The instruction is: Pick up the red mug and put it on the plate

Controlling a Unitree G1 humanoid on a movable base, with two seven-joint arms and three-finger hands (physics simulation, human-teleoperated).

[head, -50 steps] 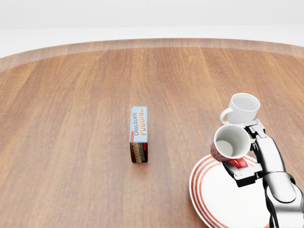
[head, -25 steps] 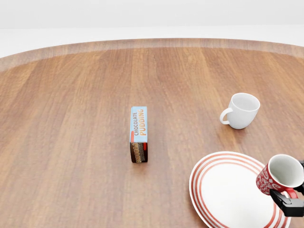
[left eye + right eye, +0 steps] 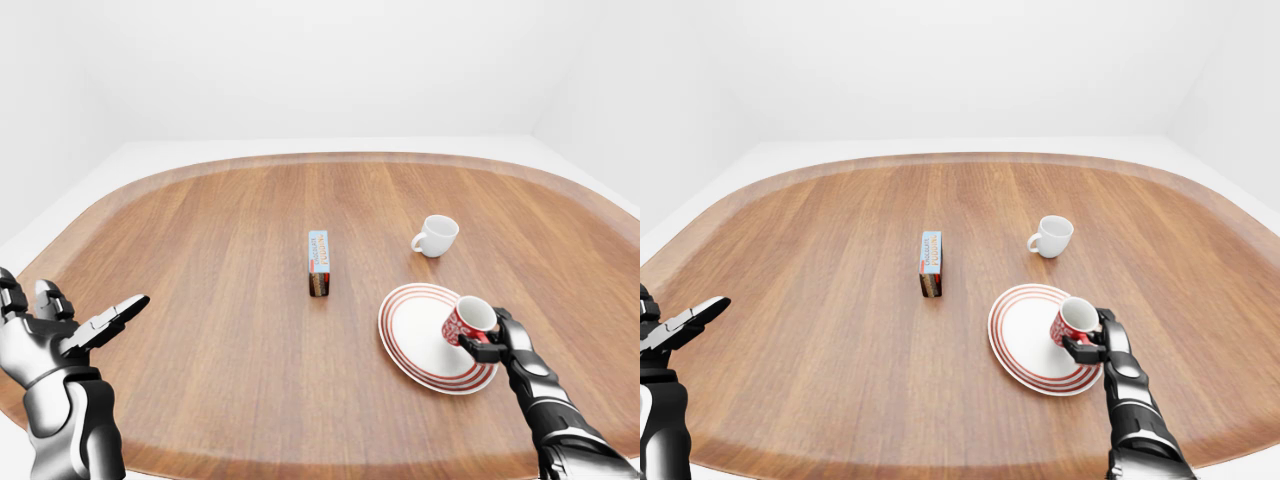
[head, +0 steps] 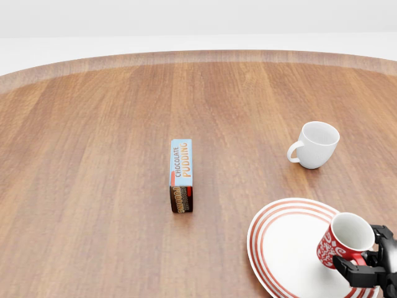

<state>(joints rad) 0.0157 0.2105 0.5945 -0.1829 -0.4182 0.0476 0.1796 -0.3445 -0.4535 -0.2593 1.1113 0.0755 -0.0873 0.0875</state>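
The red mug (image 4: 340,246), red with a white pattern and a white inside, leans to the right over the right part of the red-striped white plate (image 4: 286,249). My right hand (image 4: 367,266) is shut on the mug's right side, at the head view's lower right corner. Whether the mug's base touches the plate I cannot tell. My left hand (image 3: 75,330) is held open, fingers spread, at the far left of the left-eye view, above the table's rim and far from the mug.
A plain white mug (image 4: 316,144) stands above the plate in the head view, handle to the left. A chocolate pudding box (image 4: 182,175) stands on its long edge near the middle of the round wooden table (image 4: 93,161).
The right hand carried the red mug from the plate's top edge near the white mug down to the right, then back left and lower over the plate's right part.
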